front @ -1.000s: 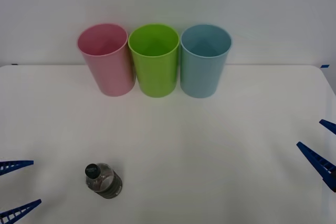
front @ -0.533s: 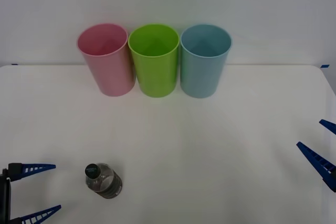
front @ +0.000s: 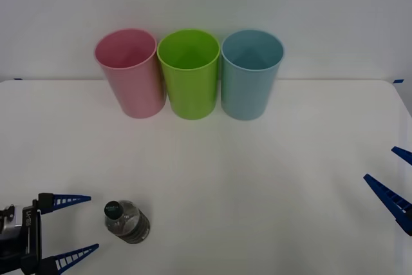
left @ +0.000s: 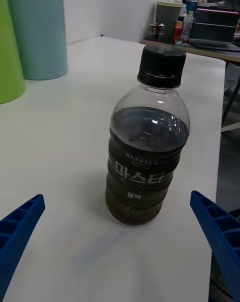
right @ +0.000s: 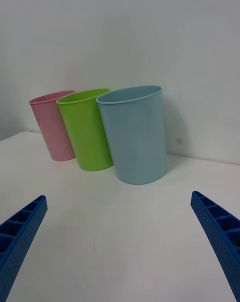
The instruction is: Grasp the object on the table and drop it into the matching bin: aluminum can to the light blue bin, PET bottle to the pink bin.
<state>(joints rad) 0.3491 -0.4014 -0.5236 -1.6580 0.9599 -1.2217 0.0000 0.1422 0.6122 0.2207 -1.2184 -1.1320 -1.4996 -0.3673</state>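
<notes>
A small clear PET bottle [front: 127,221] with a black cap and dark label stands upright on the white table [front: 257,178] at the front left. My left gripper [front: 75,225] is open just to the bottle's left, its fingers pointing at it. In the left wrist view the bottle [left: 148,147] stands straight ahead between the open blue fingers [left: 17,229]. The pink bin [front: 129,72] stands at the back left of the bin row, the light blue bin [front: 250,73] at its right end. My right gripper [front: 398,181] hangs open at the table's right edge.
A lime green bin [front: 189,73] stands between the pink and light blue bins, all three touching along the back of the table near the wall. In the right wrist view the light blue bin [right: 135,134] is nearest. Shelves and clutter lie beyond the table's right side.
My left gripper has moved right along the front of the table, closing in on the bottle from its left. The bottle, bins and right arm have not moved.
</notes>
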